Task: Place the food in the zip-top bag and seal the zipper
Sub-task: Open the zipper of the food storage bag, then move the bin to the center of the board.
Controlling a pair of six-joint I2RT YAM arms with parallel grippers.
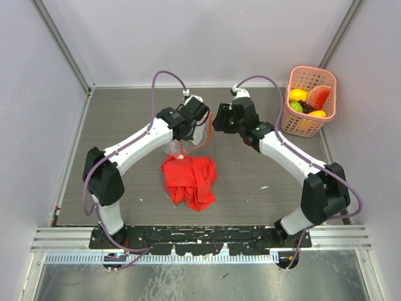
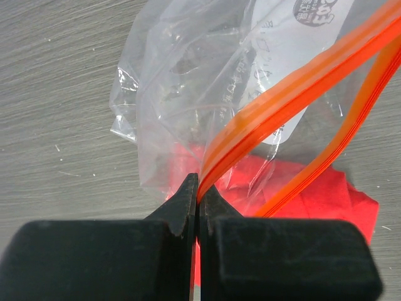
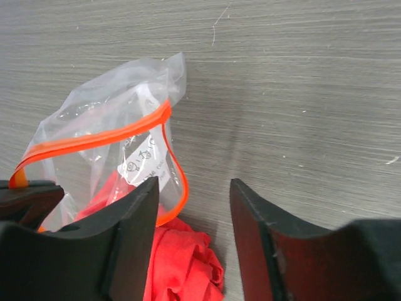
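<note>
My left claw [image 2: 198, 187] is clamped on the zipper [image 2: 294, 94] of the zip-top bag [image 2: 182, 81], held open-mouthed over a red cloth [image 1: 191, 179]. My right claw [image 3: 193, 188] stands apart, empty, at the bag's 3 o'clock. The food [image 1: 307, 103] sits in the pink basket [image 1: 299, 126] at the counter's [image 1: 263, 175] 1 o'clock.

The zip-top bag [image 2: 182, 81] ran off the left wrist view's top edge, its printed label [image 2: 321, 9] cropped; the red cloth [image 2: 348, 204] lay partly hidden behind it.
</note>
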